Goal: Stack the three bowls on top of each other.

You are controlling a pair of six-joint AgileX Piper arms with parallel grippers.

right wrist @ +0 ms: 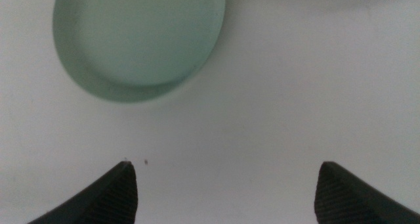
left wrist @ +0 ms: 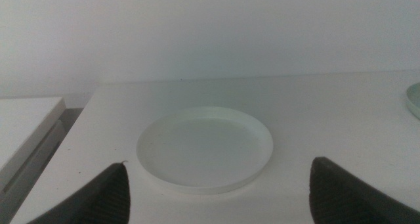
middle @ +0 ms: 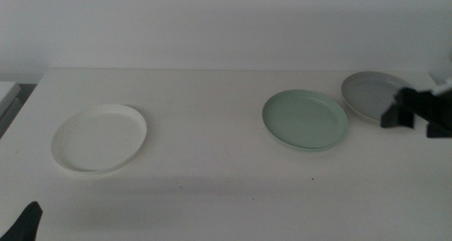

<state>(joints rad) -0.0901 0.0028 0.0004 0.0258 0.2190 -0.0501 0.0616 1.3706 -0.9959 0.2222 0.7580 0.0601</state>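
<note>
Right gripper (middle: pixel 417 119): its two dark jaws are standing wide apart and holding nothing, with only bare table (right wrist: pixel 275 112) showing between them in the right wrist view. In the middle view this gripper is hanging at the right edge, partly cut off by the frame, and it is covering the near right part of the grey bowl (middle: pixel 369 92), so that bowl's full outline is not visible. The grey bowl is sitting at the far right of the table, just beside the mint green bowl (middle: pixel 305 119); whether their rims are touching cannot be told. In the right wrist view the mint green bowl (right wrist: pixel 138 40) is lying ahead of the jaws, apart from them, with its far side cut off by the frame. Left gripper (left wrist: pixel 220 191): its jaws are likewise spread wide and gripping nothing. Only their tips are showing in the left wrist view, and in the middle view just one dark tip (middle: pixel 25 223) is peeking in at the bottom left corner. The white bowl (left wrist: pixel 205 148) is lying flat on the table just ahead of these jaws, untouched; in the middle view it (middle: pixel 99 138) is resting at the left, well apart from the other two bowls. All three bowls are lying separately, none stacked.
</note>
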